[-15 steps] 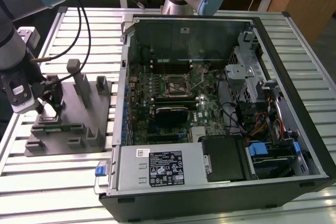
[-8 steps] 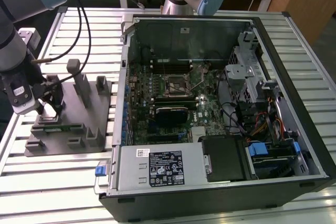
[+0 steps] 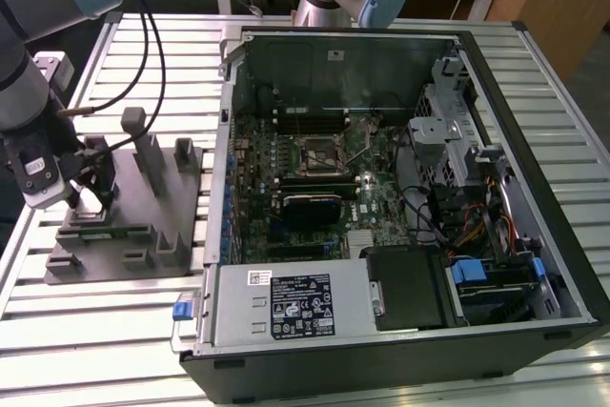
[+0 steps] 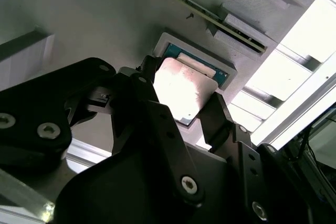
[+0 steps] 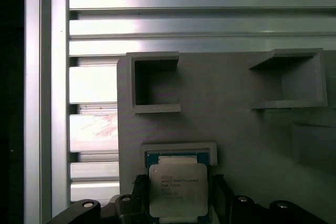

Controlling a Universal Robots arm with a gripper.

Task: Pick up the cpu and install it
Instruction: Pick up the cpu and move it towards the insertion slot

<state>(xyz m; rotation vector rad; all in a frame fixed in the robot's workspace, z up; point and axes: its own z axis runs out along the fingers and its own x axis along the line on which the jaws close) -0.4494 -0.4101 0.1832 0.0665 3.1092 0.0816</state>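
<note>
The cpu is pinched between the 2 black fingers of my gripper, closed narrow on its opposite edges, just over the pale-rimmed pocket of the grey fixture. In the exterior view I see that fixture on the slatted table, at the exterior view's left of the open computer case.

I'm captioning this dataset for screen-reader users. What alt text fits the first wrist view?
The gripper grips the silver-topped cpu by two opposite edges, over a framed pocket in the grey fixture. Two open-sided box posts rise from the fixture, which sits on a slatted metal table.
</note>
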